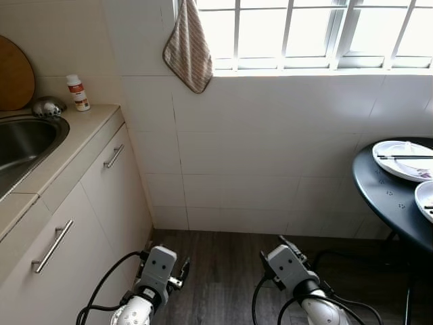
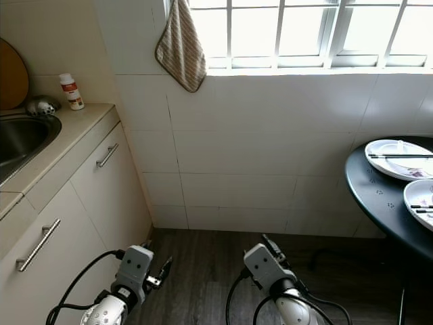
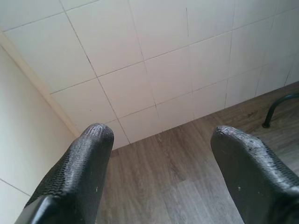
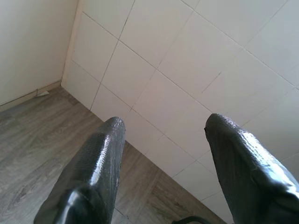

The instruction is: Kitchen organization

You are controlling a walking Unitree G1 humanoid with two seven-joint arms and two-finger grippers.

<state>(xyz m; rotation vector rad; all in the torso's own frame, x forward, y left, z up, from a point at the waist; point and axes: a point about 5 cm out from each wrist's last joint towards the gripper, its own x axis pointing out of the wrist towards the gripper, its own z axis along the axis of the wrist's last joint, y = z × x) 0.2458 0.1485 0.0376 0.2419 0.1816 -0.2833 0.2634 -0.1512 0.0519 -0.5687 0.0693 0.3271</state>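
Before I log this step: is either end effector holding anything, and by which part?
Nothing is held. The left end effector and the right end effector both hang open and empty above the wooden floor.

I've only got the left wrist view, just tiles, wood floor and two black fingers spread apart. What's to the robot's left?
Observer: A cream counter with a steel sink set in it, cabinets below.
Operator: Anything standing on that counter?
Observer: A small white bottle with a red label, in the back corner by the wall.
Operator: And to the right?
Observer: A dark round table carrying two white plates; chopsticks lie across the farther one.
Operator: Where's the right gripper?
Observer: The right gripper hangs low over the floor, fingers open, holding nothing; the left gripper is the same.
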